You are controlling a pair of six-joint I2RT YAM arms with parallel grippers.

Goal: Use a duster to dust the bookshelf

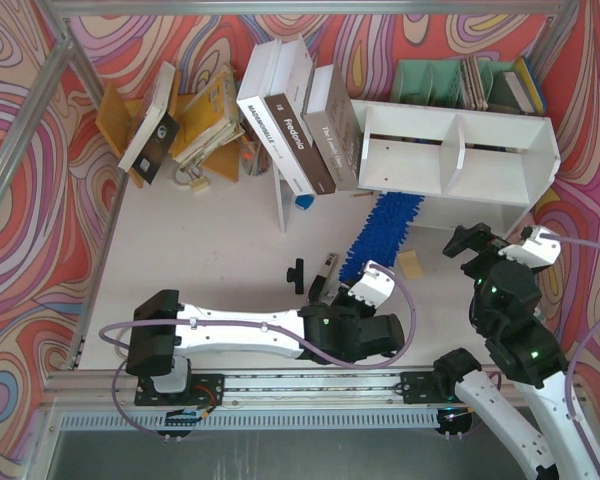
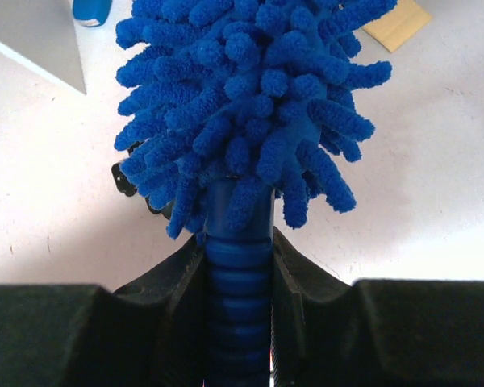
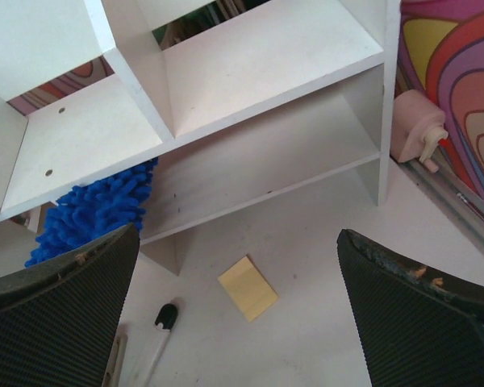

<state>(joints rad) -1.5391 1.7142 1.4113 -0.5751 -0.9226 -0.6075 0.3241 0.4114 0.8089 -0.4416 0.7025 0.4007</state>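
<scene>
Down at the near edge of the bench [image 1: 210, 250], the left claw [image 2: 239, 266] was pinched tight on the ribbed handle of the duster [image 2: 242, 105], while the right claw [image 3: 238, 238] hung spread wide with nothing in it. From that grip the duster ran away and a bit right, fluffy head low over the bench, far tip at the lower left front of the bookshelf [image 1: 500, 120]. Left arm had it, so I'd guess the sweep pushes forward along that long axis.
</scene>
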